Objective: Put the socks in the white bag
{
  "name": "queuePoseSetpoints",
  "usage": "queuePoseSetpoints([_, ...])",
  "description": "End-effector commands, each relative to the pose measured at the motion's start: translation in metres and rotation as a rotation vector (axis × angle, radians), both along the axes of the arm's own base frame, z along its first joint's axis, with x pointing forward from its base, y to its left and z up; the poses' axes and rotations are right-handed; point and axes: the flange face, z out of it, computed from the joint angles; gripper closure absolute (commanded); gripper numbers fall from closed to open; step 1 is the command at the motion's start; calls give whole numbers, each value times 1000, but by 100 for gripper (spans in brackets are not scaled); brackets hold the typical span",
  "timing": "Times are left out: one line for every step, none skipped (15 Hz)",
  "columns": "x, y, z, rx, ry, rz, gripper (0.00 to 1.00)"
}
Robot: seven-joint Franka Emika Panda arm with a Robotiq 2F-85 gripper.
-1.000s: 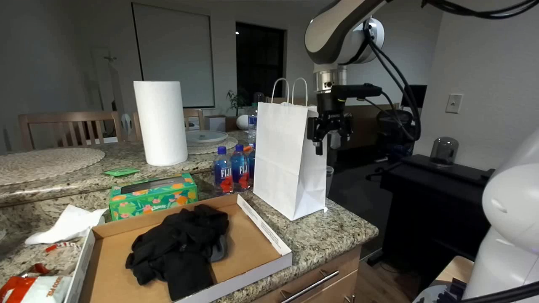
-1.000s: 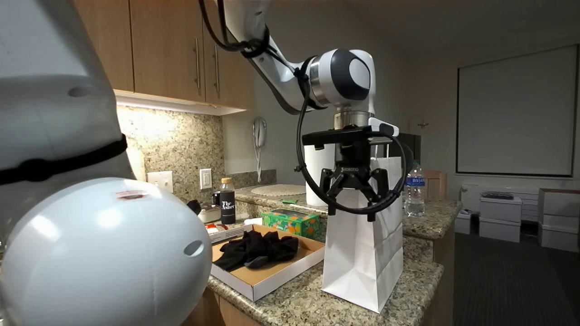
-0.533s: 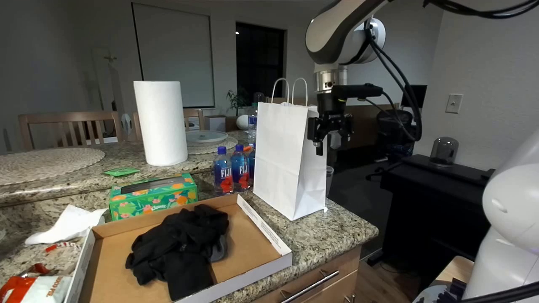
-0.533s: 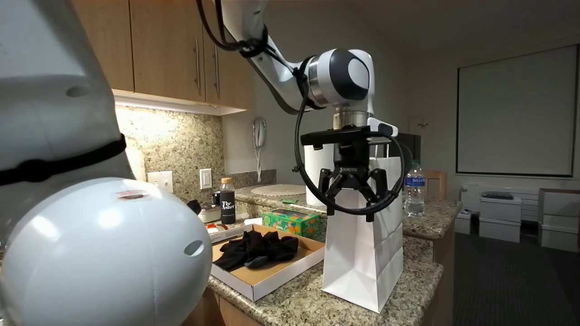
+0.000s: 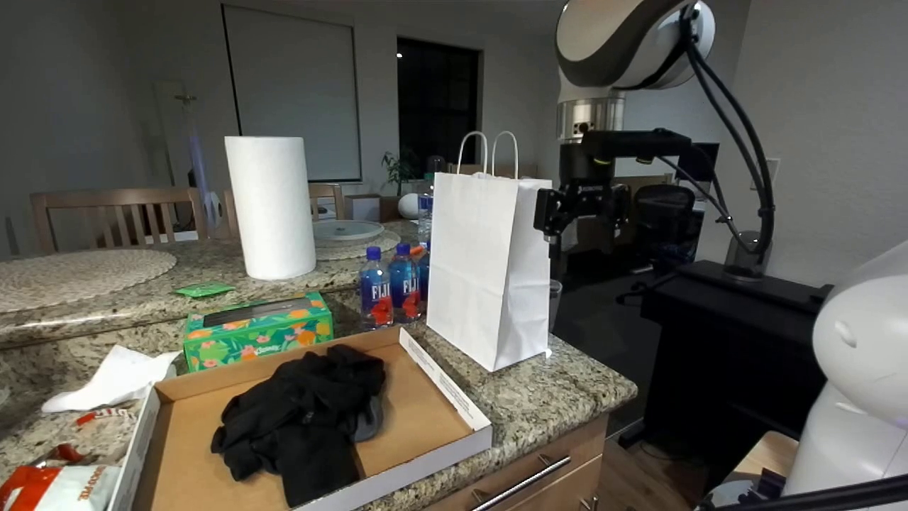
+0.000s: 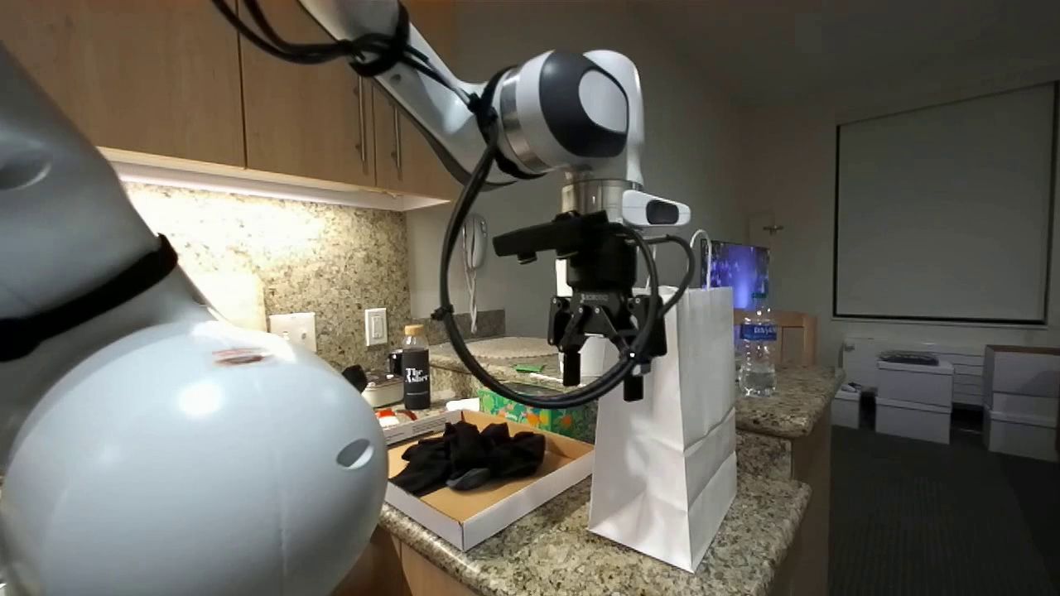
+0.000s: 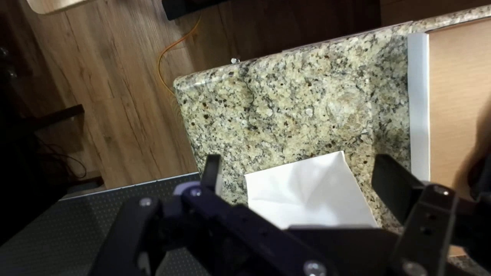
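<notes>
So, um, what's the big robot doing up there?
The robot arm has the job of putting the black socks into the white bag. Right now its open jaws hold nothing and hang beside the bag. The socks lie heaped in the shallow cardboard box, and the bag stands upright on the counter.

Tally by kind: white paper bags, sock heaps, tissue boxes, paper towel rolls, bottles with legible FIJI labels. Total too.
White paper bag: 1
Sock heap: 1, number within unclear
Tissue box: 1
Paper towel roll: 1
Legible FIJI bottles: 2
Total: 6
</notes>
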Motion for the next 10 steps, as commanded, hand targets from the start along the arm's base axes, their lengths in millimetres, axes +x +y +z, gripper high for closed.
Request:
queuePoseSetpoints([-26,51,27,-24,-71,28,0])
queuePoseSetpoints([-27,69,35,-17,-74,80,0])
queuePoseSetpoints([-52,86,61,-8,-72,129,0])
queuePoseSetpoints([-56,105,68,-9,-65,167,0])
queuePoseSetpoints([-62,133,82,-18,-54,225,0])
queuePoseSetpoints([-67,153,94,-23,-53,266,0])
queuePoseSetpoints([-37,191,83,-15,-72,337,0])
queuePoseSetpoints([-36,210,90,-19,-96,377,0])
queuePoseSetpoints([-26,232,89,-36,-106,412,0])
queuePoseSetpoints([-18,251,87,-52,-130,437,0])
